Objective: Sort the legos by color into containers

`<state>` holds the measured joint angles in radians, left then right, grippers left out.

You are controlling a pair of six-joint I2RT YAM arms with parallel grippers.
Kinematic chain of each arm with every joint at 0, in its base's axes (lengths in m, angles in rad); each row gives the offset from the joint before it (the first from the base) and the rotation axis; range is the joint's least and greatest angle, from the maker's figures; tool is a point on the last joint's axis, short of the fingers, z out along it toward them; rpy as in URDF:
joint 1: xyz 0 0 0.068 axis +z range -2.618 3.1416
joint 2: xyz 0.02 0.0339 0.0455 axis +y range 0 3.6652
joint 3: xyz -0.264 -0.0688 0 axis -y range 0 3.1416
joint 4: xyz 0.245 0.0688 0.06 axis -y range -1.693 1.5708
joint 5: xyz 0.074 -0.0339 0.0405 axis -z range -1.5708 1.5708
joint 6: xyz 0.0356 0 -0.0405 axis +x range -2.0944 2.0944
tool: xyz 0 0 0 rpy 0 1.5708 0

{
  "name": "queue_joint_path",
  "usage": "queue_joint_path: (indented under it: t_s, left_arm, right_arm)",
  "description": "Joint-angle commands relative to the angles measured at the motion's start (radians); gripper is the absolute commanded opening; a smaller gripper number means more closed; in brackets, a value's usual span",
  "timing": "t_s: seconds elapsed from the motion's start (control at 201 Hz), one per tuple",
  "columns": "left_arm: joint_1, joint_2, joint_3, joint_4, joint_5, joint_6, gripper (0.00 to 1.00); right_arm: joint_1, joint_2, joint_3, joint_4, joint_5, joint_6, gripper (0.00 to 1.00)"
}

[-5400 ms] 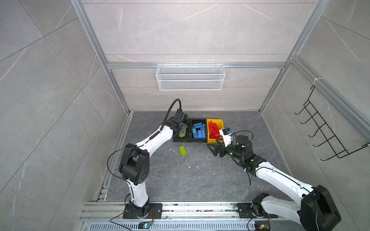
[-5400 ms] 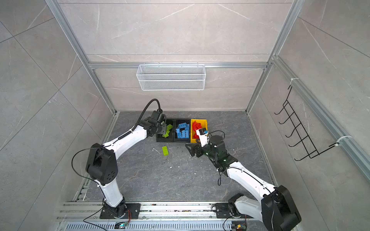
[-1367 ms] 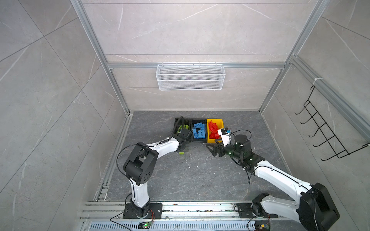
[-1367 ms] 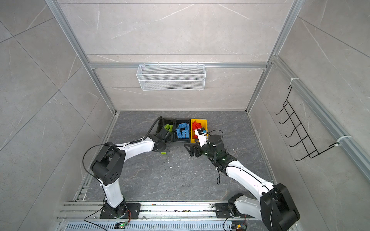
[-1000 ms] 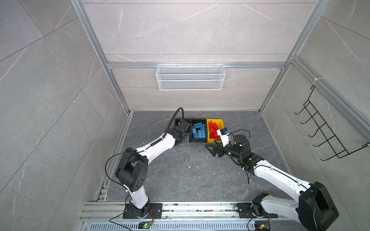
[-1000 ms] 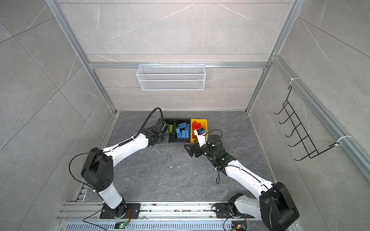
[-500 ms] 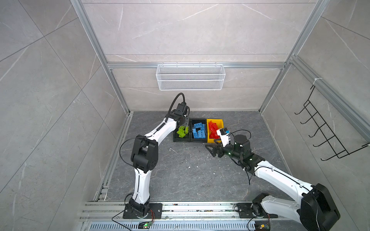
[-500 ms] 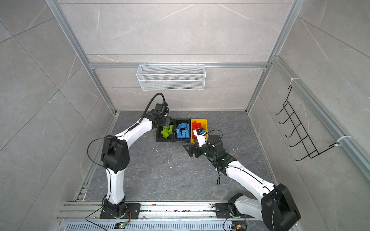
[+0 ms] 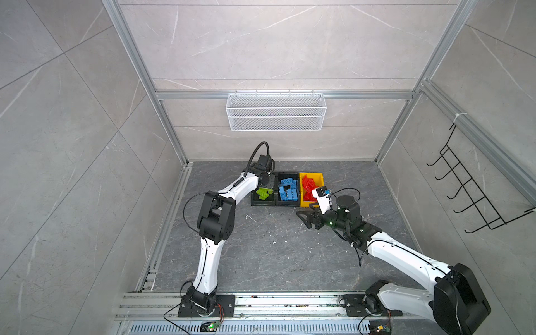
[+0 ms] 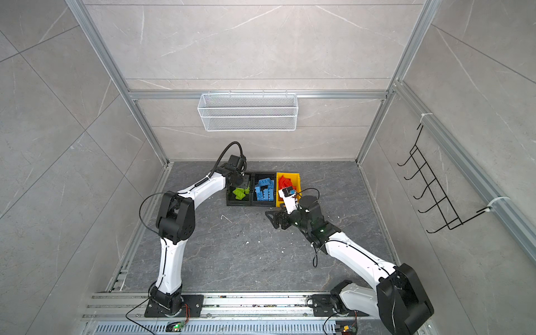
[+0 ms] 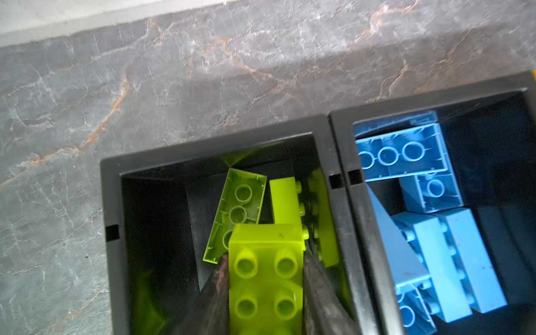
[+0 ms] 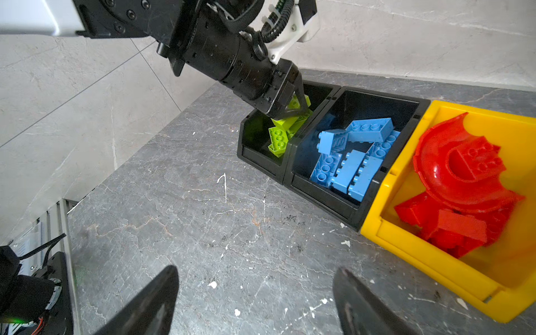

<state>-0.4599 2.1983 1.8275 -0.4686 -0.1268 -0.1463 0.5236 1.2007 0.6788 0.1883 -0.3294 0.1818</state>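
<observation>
Bins: three in a row at the back of the worktop, and we see them touching side to side: the left black bin, the middle black bin and the yellow bin.
Left hand: clenched on a lime green brick, a finger pressed on each long side and the studs facing the wrist camera. We have it hanging in the mouth of the left black bin.
Green legos: a few lie loose in the left black bin below the held brick, and we can see one turned hollow side up.
Blue legos: we see them piled in the middle black bin, some flat and some on edge.
Red legos: heaped in the yellow bin, with a curved piece on top.
Right hand: released, jaws wide apart with nothing between them. We find it low over bare worktop in front of the bins, nearest the yellow one.
</observation>
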Motion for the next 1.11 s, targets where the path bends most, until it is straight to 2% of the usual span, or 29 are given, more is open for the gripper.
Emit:
queue_joint_path:
  t_s: [0.0, 0.254, 0.393, 0.488, 0.627, 0.737, 0.817, 0.871, 0.986, 1.1]
  left_arm:
    - [0.006, -0.009, 0.005, 0.019, 0.014, 0.032, 0.38]
    - [0.012, -0.042, 0.016, 0.014, 0.006, 0.053, 0.7]
    - [0.013, -0.135, -0.046, 0.038, -0.031, 0.044, 0.77]
    - [0.016, -0.266, -0.191, 0.135, -0.061, 0.025, 0.81]
    - [0.025, -0.511, -0.45, 0.252, -0.157, 0.002, 0.84]
    - [0.06, -0.688, -0.69, 0.368, -0.247, -0.016, 0.88]
    - [0.121, -0.797, -0.829, 0.39, -0.297, -0.065, 0.89]
    - [0.167, -0.877, -0.929, 0.405, -0.333, -0.095, 0.89]
    - [0.201, -1.045, -1.161, 0.548, -0.459, -0.086, 0.92]
    - [0.216, -1.134, -1.313, 0.651, -0.574, -0.071, 0.96]
  right_arm:
    - [0.009, 0.001, 0.03, -0.015, 0.027, -0.025, 0.85]
    - [0.01, 0.005, 0.026, -0.012, 0.045, -0.028, 0.86]
    - [0.01, -0.008, 0.024, -0.015, 0.077, -0.025, 0.86]
    - [0.009, -0.024, 0.005, 0.003, 0.141, -0.029, 0.88]
    - [0.009, -0.059, -0.002, 0.004, 0.297, -0.045, 0.9]
    - [0.003, -0.143, -0.048, 0.045, 0.52, -0.05, 0.93]
    - [-0.024, -0.222, -0.118, 0.108, 0.709, -0.091, 0.97]
    - [-0.056, -0.268, -0.169, 0.151, 0.786, -0.123, 1.0]
    - [-0.118, -0.267, -0.208, 0.167, 0.888, -0.157, 1.0]
    - [-0.159, -0.209, -0.212, 0.097, 0.919, -0.144, 1.0]
